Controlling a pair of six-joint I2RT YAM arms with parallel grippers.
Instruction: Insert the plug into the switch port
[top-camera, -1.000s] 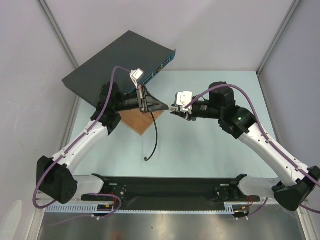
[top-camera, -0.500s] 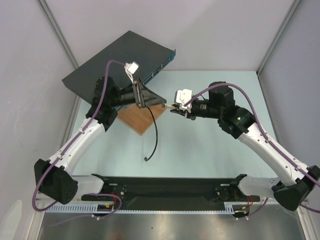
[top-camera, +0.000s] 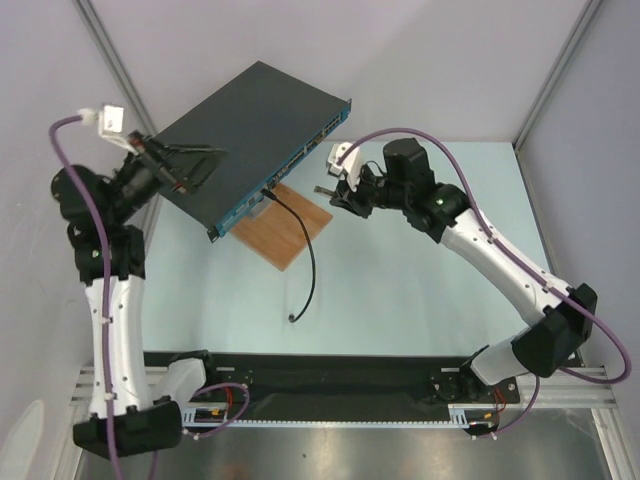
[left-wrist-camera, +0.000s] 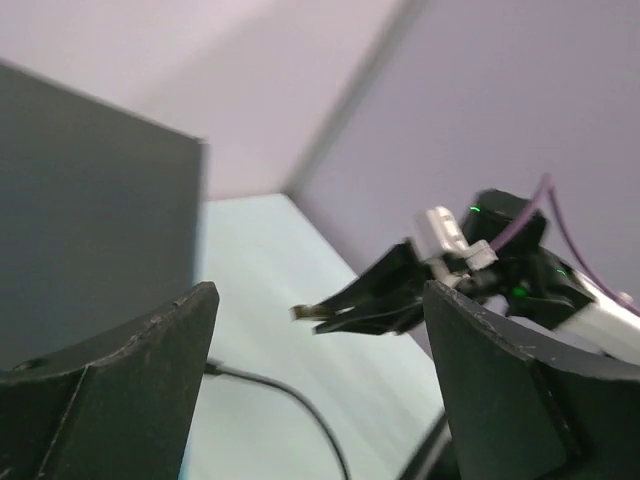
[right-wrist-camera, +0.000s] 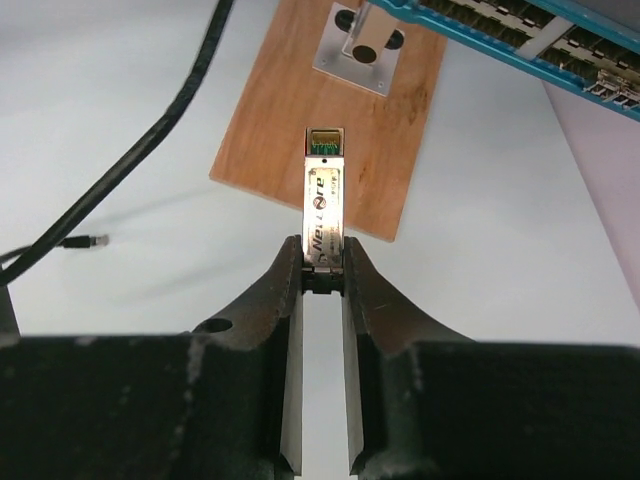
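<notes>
Right gripper (right-wrist-camera: 323, 262) pinching plug (right-wrist-camera: 323, 200), hovering short of switch (top-camera: 250, 120), not in yet. Left gripper (top-camera: 186, 163) spread wide, empty. Whole insertion left.

Lt-blue tbl (top-camera: 420, 300), grey walls (top-camera: 400, 60)

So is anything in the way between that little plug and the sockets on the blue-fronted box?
Nothing visible does. The plug, pinched in the right gripper, faces open air toward the switch and its teal front. The black cable enters that front further along, and the wooden board lies flat underneath.
</notes>
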